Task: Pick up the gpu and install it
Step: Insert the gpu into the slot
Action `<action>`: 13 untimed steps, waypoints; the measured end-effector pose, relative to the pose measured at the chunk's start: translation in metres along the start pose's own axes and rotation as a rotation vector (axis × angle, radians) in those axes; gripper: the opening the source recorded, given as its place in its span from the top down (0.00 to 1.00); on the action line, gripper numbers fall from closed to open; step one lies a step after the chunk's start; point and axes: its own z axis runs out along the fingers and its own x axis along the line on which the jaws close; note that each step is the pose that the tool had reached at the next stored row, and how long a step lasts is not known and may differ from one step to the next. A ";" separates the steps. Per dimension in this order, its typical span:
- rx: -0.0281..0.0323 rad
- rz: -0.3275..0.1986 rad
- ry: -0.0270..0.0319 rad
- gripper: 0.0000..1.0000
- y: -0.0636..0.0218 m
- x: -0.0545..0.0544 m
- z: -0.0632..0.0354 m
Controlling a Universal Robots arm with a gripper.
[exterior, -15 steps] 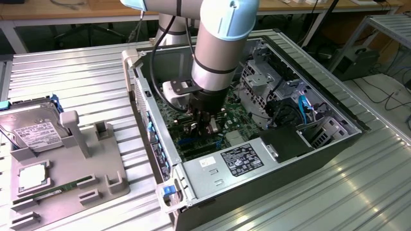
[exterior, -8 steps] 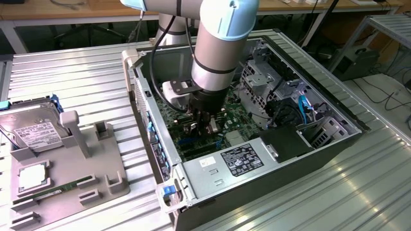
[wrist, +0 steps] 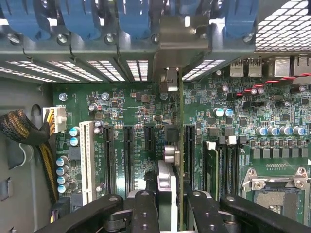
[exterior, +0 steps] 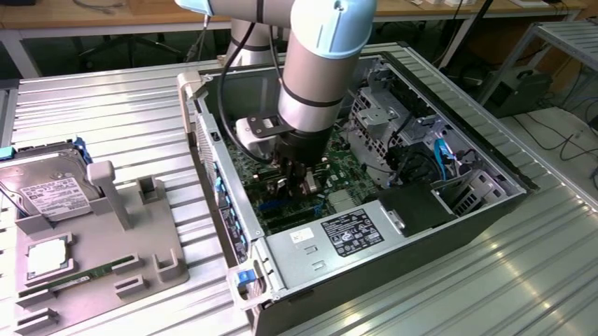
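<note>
Gpu (wrist: pixel 170 155) stands edge-on at the motherboard (wrist: pixel 121 111) slots. Gripper (wrist: pixel 174 206), centre of the exterior view, is clamped on it.

Daylight falls evenly across the ribbed table (exterior: pixel 122 119), and I get streaks of glare at the exterior view's right. The arm (exterior: pixel 318 70) shades the inside of the case (exterior: pixel 402 266). In the wrist view the vent slots (wrist: pixel 138 68) burn white and the bracket on the gpu (wrist: pixel 180 111) glints.
</note>
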 end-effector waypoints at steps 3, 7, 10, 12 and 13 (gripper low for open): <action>-0.0003 -0.006 -0.0012 0.72 0.0006 0.000 0.0012; -0.0006 -0.010 -0.0021 0.72 0.0011 0.000 0.0020; -0.0006 -0.010 -0.0021 0.72 0.0012 0.000 0.0020; -0.0005 -0.010 -0.0022 0.72 0.0012 0.000 0.0019; -0.0005 -0.010 -0.0023 0.72 0.0012 0.000 0.0004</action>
